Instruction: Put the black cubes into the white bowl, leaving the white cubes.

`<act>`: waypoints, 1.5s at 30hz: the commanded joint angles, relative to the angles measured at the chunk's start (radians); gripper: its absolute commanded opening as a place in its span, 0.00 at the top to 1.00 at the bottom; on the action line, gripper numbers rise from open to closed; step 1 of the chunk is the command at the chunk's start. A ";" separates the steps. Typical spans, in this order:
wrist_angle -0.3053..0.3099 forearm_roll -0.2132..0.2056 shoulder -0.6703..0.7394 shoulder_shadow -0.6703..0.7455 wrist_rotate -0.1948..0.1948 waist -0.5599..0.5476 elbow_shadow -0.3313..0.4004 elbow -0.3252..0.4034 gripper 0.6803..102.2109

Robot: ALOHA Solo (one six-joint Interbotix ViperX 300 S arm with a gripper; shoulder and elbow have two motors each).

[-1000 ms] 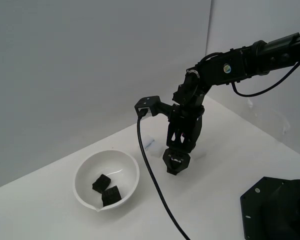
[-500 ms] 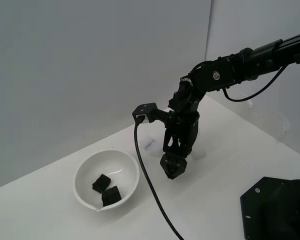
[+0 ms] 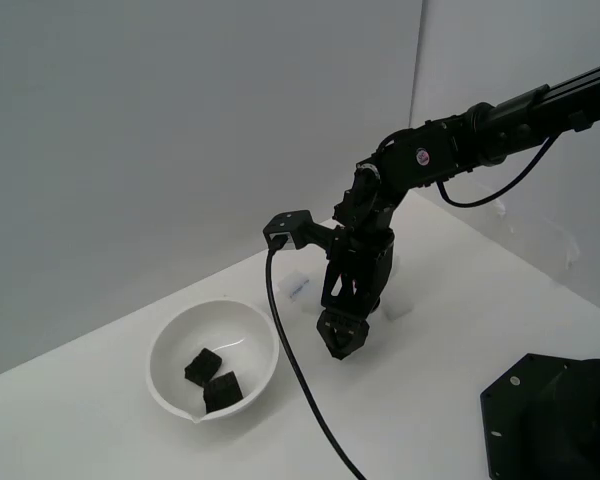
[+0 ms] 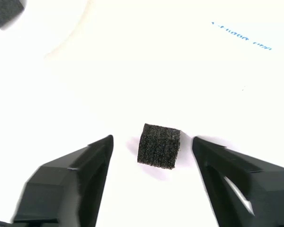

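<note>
Black gripper (image 4: 152,146): we see its two fingers spread apart, one on each side of the last loose black cube (image 4: 159,145), with clear table showing between each tip and the cube's faces; nothing is clamped yet.
Reason for the pose: we read this straddle as alignment before a pinch, the cube centred so both tips would meet opposite faces together.
Gripper in the exterior view (image 3: 341,337): pointed steeply down at the table (image 3: 460,330), low over it, just to the exterior view's right of the white bowl (image 3: 166,345).
Bowl contents: two black cubes (image 3: 212,379) lie on its floor, touching or nearly so.
White cubes: one with a bluish mark (image 3: 298,288) sits behind the gripper, another (image 3: 395,305) peeks out beside the arm; we judge both are left alone on purpose.
Progress: two of three cubes delivered, in our estimate.
</note>
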 commanded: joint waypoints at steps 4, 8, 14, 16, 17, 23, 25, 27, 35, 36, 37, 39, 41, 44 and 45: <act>0.000 -0.008 0.011 0.014 0.011 -0.018 -0.002 0.003 0.48; 0.002 -0.008 0.014 0.021 0.012 -0.018 0.000 0.006 0.68; 0.008 -0.002 0.023 0.029 0.014 -0.018 0.000 0.006 0.73; 0.017 0.006 0.035 0.041 0.014 -0.015 -0.002 0.005 0.73; 0.026 0.009 0.044 0.051 0.014 -0.012 -0.003 0.003 0.73; 0.081 0.011 0.140 0.149 0.014 0.006 -0.032 -0.023 0.73; 0.103 0.011 0.178 0.186 0.014 0.008 -0.057 -0.046 0.73; 0.126 0.009 0.212 0.219 0.008 0.008 -0.089 -0.078 0.73; 0.169 -0.012 0.295 0.301 -0.006 -0.031 -0.199 -0.192 0.73; 0.169 -0.015 0.295 0.301 -0.012 -0.040 -0.209 -0.201 0.73; 0.169 -0.015 0.295 0.301 -0.018 -0.049 -0.218 -0.210 0.73; 0.169 -0.015 0.287 0.293 -0.028 -0.072 -0.235 -0.229 0.73; 0.169 -0.017 0.275 0.281 -0.037 -0.095 -0.252 -0.244 0.73; 0.167 -0.025 0.253 0.258 -0.049 -0.135 -0.278 -0.270 0.73; 0.166 -0.028 0.244 0.249 -0.054 -0.147 -0.287 -0.281 0.73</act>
